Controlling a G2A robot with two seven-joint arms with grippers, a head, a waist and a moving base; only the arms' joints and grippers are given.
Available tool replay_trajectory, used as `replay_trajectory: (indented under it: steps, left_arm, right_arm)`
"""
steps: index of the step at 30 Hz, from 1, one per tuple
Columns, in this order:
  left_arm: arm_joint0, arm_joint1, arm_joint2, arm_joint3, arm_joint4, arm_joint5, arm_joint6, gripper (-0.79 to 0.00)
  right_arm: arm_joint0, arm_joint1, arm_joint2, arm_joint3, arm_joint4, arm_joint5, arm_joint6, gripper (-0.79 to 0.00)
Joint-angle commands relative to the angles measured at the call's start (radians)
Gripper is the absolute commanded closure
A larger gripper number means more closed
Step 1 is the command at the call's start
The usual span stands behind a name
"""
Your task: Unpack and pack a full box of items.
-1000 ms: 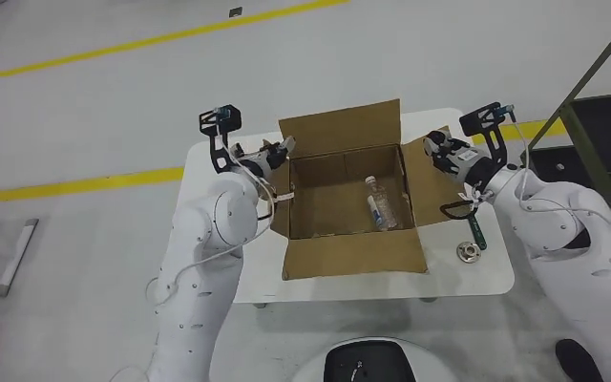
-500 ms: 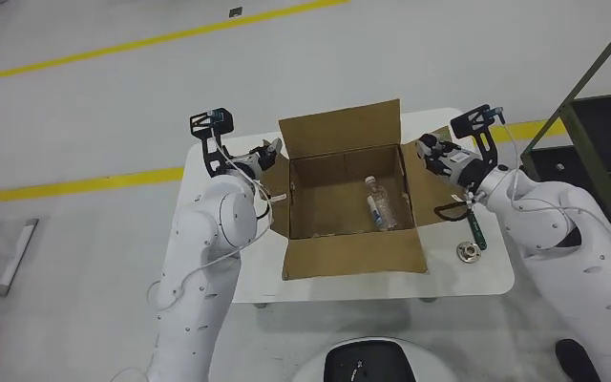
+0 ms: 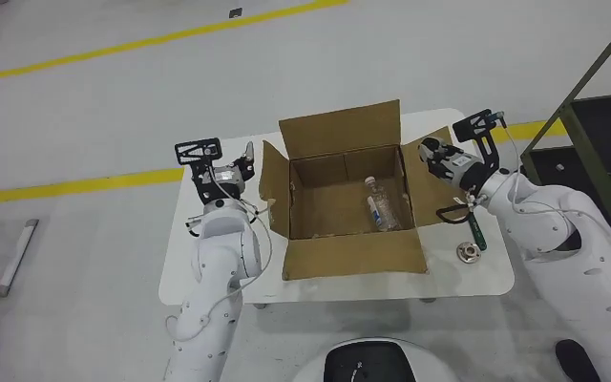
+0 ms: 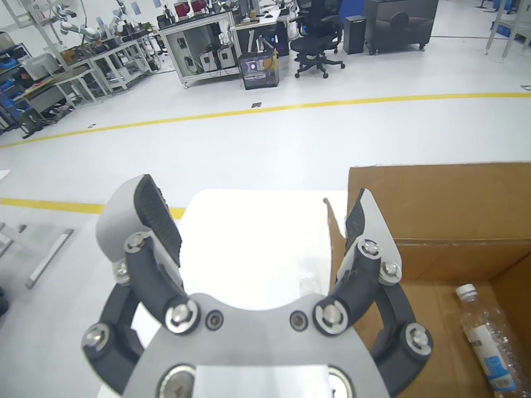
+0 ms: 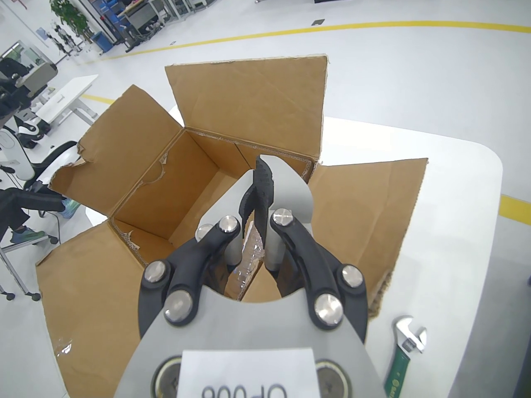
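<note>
- The cardboard box (image 3: 353, 256) stands open in the middle of the white table (image 3: 482, 279), its four flaps folded outward.
- A clear plastic bottle (image 3: 379, 203) lies on the box floor, close to the right wall.
- In the left wrist view the bottle has a white cap (image 4: 464, 290) and a white-and-blue label (image 4: 483, 348); the print on it is too small to read.
- The left gripper (image 3: 246, 158) hovers over the table just beside the box's left flap, fingers spread wide.
- The right gripper (image 3: 427, 150) hangs over the right flap, pointing into the box, its ribbed pads pressed flat together.
- In the right wrist view a white sticker (image 5: 244, 374) with black characters sits on that gripper's base, cut off by the frame edge.
- A wrench (image 3: 474, 229) with a green handle lies on the table just beside the right flap. The right wrist view shows its silver adjustable head and pale lettering on the handle, which I cannot make out.
- The top view adds a small round metal part (image 3: 468, 251) on the table, near the wrench's handle.
</note>
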Motion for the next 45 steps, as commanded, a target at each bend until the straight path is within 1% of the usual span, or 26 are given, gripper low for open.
replay_trajectory:
  steps: [1, 4, 8, 11, 13, 16, 18, 21, 22, 25, 27, 29, 32, 44, 45]
  left_arm:
    - [0.035, 0.001, -0.013, -0.016, -0.017, -0.026, 0.015, -0.785]
    - [0.079, 0.001, -0.027, -0.038, -0.037, -0.040, 0.027, -0.785]
    - [0.125, 0.002, -0.032, -0.052, -0.034, -0.082, 0.038, -0.785]
    - [0.139, 0.002, -0.035, -0.065, -0.036, -0.106, 0.041, -0.785]
    - [0.142, 0.002, -0.034, -0.069, -0.030, -0.118, 0.045, -0.785]
    - [0.142, 0.002, -0.034, -0.069, -0.030, -0.118, 0.045, -0.785]
    - [0.142, 0.002, -0.034, -0.069, -0.030, -0.118, 0.045, -0.785]
    - [0.142, 0.002, -0.034, -0.069, -0.030, -0.118, 0.045, -0.785]
    - [0.142, 0.002, -0.034, -0.069, -0.030, -0.118, 0.045, -0.785]
    - [0.142, 0.002, -0.034, -0.069, -0.030, -0.118, 0.045, -0.785]
    - [0.142, 0.002, -0.034, -0.069, -0.030, -0.118, 0.045, -0.785]
    - [0.142, 0.002, -0.034, -0.069, -0.030, -0.118, 0.045, -0.785]
    - [0.142, 0.002, -0.034, -0.069, -0.030, -0.118, 0.045, -0.785]
    - [0.142, 0.002, -0.034, -0.069, -0.030, -0.118, 0.045, -0.785]
    - [0.142, 0.002, -0.034, -0.069, -0.030, -0.118, 0.045, -0.785]
  right_arm:
    - [0.000, 0.001, 0.003, -0.001, -0.001, 0.000, 0.000, 0.000]
    - [-0.004, 0.002, 0.008, -0.002, -0.003, 0.000, 0.000, 0.000]
    - [-0.012, 0.004, 0.021, -0.001, -0.009, 0.000, -0.002, 0.000]
    - [-0.016, 0.009, 0.042, -0.007, -0.030, 0.005, 0.010, 0.000]
    - [-0.018, 0.015, 0.060, -0.025, -0.077, 0.008, 0.040, 0.000]
    - [-0.024, 0.027, 0.092, -0.069, -0.180, 0.032, 0.140, 0.000]
    - [-0.036, 0.036, 0.111, -0.110, -0.260, 0.051, 0.240, 0.000]
    - [-0.064, 0.047, 0.149, -0.173, -0.367, 0.128, 0.400, 0.000]
    - [-0.078, 0.049, 0.164, -0.191, -0.387, 0.165, 0.442, 0.000]
    - [-0.130, 0.054, 0.198, -0.248, -0.426, 0.232, 0.560, 0.000]
    - [-0.169, 0.057, 0.222, -0.272, -0.447, 0.261, 0.619, 0.000]
    - [-0.209, 0.059, 0.243, -0.263, -0.440, 0.271, 0.662, 0.000]
    - [-0.248, 0.060, 0.254, -0.217, -0.426, 0.266, 0.687, 0.000]
    - [-0.248, 0.060, 0.254, -0.217, -0.426, 0.266, 0.687, 0.000]
    - [-0.252, 0.059, 0.249, -0.212, -0.426, 0.266, 0.669, 0.000]
